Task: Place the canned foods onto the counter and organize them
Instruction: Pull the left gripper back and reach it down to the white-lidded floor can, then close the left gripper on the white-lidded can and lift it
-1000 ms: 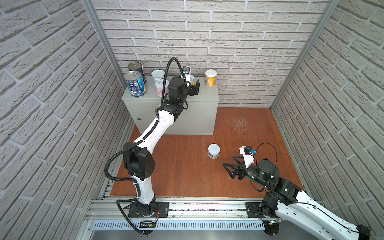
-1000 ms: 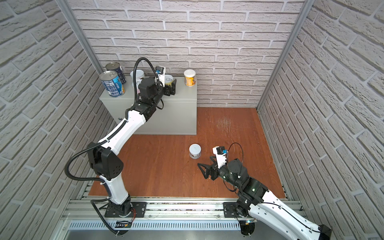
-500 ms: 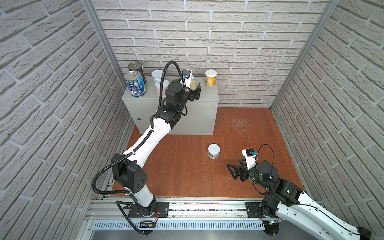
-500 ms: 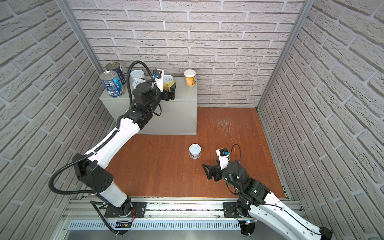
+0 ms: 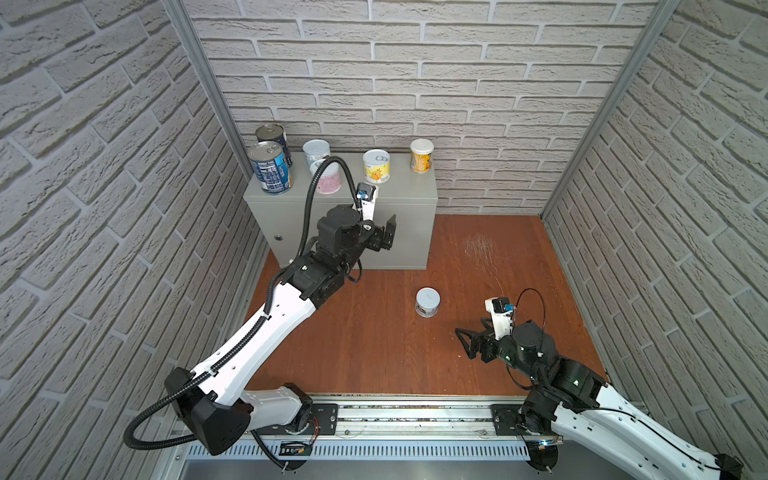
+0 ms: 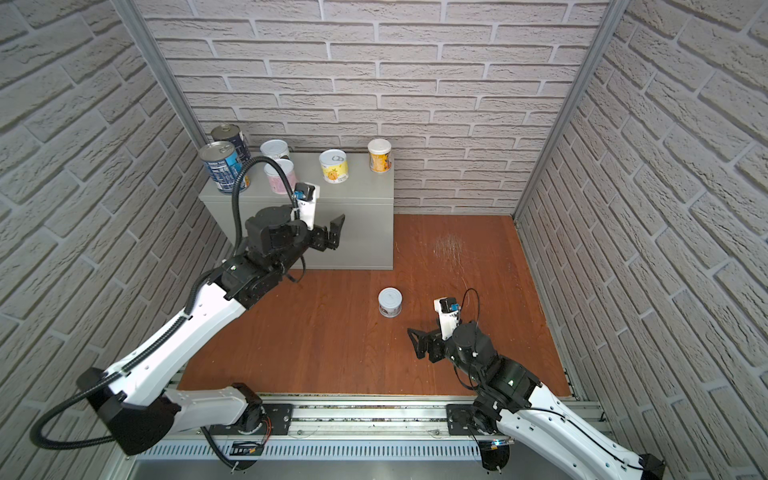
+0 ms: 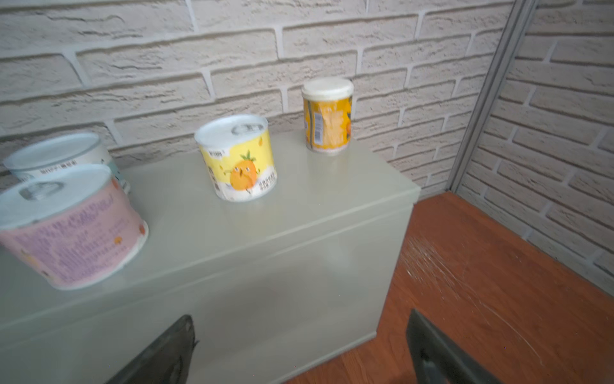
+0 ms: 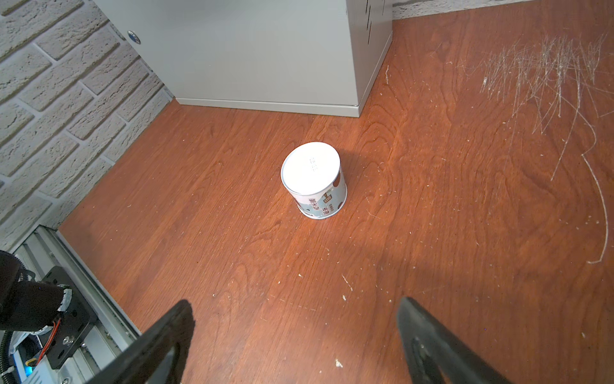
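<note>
On the left, six of the canned foods already stand upright on the counter (image 5: 409, 195): two dark-blue cans (image 5: 270, 168) at its left end, one behind the other, then a white can (image 5: 316, 150) with a pink can (image 5: 329, 179) just in front of it, a yellow can (image 5: 376, 167) further right, and an orange can (image 5: 422, 156) at the far right corner. The left gripper (image 7: 299, 316) hangs in front of the counter's face, its jaws spread wide and holding nothing. Right of it, the last can (image 5: 427, 302) stands upright on the wooden floor (image 5: 365, 340), apart from the counter. Further right and nearer, the right gripper (image 5: 465, 343) sits low over the floor, pointing toward that can, with its jaws wide apart and empty. We judge the task nearly done, with the pickup of this seventh can as the step in hand. Next we need to bring the left jaws level on either side of the can's wall, close below the lid, lift it above the counter's top and set it on a bare stretch without knocking its neighbours.
</note>
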You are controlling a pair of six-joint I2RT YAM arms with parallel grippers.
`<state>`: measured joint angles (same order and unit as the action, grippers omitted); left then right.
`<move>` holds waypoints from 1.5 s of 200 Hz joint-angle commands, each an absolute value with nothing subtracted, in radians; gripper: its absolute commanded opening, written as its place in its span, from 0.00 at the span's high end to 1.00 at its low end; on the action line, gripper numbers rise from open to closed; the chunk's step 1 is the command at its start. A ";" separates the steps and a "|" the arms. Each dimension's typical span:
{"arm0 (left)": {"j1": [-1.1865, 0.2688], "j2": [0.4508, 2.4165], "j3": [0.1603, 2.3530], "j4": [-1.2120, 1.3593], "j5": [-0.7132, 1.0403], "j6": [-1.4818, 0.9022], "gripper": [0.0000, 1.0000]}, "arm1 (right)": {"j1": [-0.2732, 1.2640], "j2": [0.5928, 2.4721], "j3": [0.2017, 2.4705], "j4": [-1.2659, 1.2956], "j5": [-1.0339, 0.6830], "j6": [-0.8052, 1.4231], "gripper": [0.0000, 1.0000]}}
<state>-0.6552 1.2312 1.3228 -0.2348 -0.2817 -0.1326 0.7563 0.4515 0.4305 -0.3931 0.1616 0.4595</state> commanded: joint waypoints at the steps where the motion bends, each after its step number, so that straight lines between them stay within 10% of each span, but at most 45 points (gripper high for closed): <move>1: -0.681 1.188 1.259 -0.296 -0.323 -0.187 0.02 | 0.759 0.451 0.415 -0.336 0.182 0.436 0.04; 300: -0.936 1.884 1.337 -0.240 -0.169 -0.328 0.18 | 0.759 0.311 0.369 -0.457 0.230 0.454 0.02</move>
